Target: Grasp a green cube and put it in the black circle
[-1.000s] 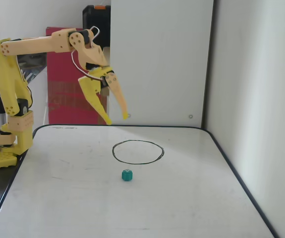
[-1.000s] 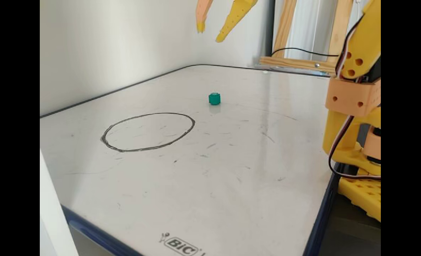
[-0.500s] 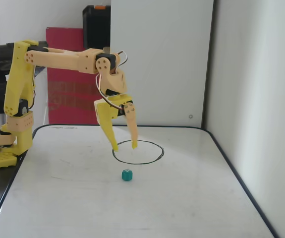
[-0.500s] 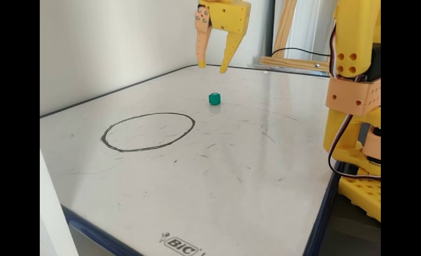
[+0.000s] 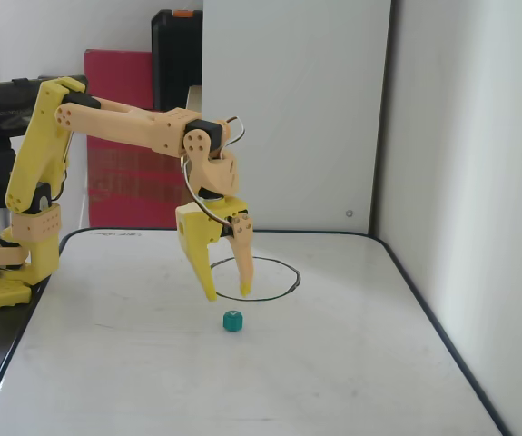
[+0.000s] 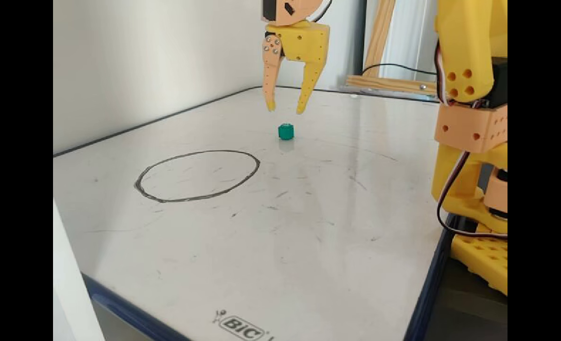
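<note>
1. We are holding our yellow and peach two-finger gripper [image 6: 285, 110] above the white dry-erase board [image 6: 308, 246], with its fingers spread apart and gripping nothing.
2. The small green plastic cube [image 6: 286, 131] is sitting on the board directly beneath the fingertips in a fixed view, apart from them; in a fixed view [image 5: 232, 321] it is lying a little lower than the tips and slightly to their right.
3. The hand-drawn black marker circle [image 6: 140, 189] is lying empty, near the cube but not touching it; the cube is resting outside the line.
4. We are judging the task as barely begun: the approach is looking nearly lined up, while the descent, the grasp, the carry to the circle and the release are all waiting to be done.
</note>
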